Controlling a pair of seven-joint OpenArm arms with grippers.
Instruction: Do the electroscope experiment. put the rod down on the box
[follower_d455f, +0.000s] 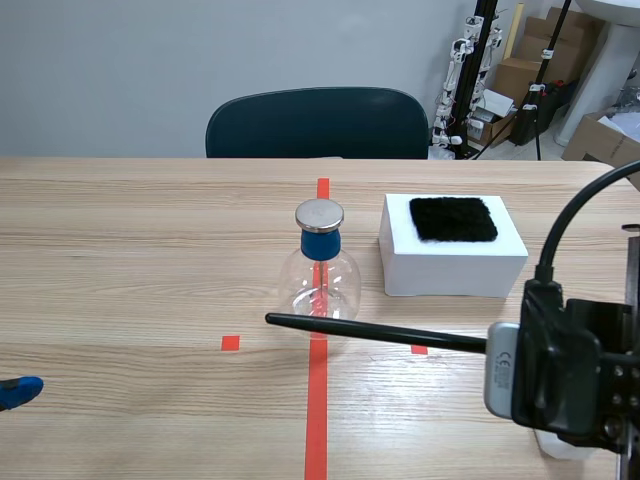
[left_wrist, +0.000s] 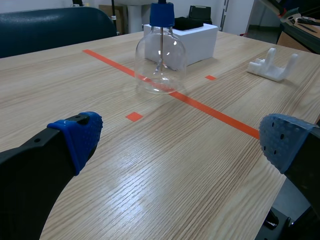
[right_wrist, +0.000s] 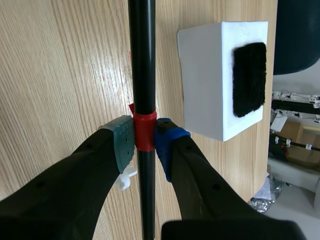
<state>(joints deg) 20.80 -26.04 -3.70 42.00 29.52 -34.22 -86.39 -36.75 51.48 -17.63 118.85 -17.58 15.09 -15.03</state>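
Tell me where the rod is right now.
In the scene view the rod is clamped in the right claw, low on the right, its tip in front of the flask, nearer the robot than the white box.

Light wood-grain worktop (follower_d455f: 120, 250) is recorded across the frame. A dark teal chair (follower_d455f: 315, 122) is set behind it at upper centre, against a plain grey wall (follower_d455f: 150, 70). Cardboard boxes (follower_d455f: 510, 78) and black stands (follower_d455f: 486, 45) are noted at upper right.
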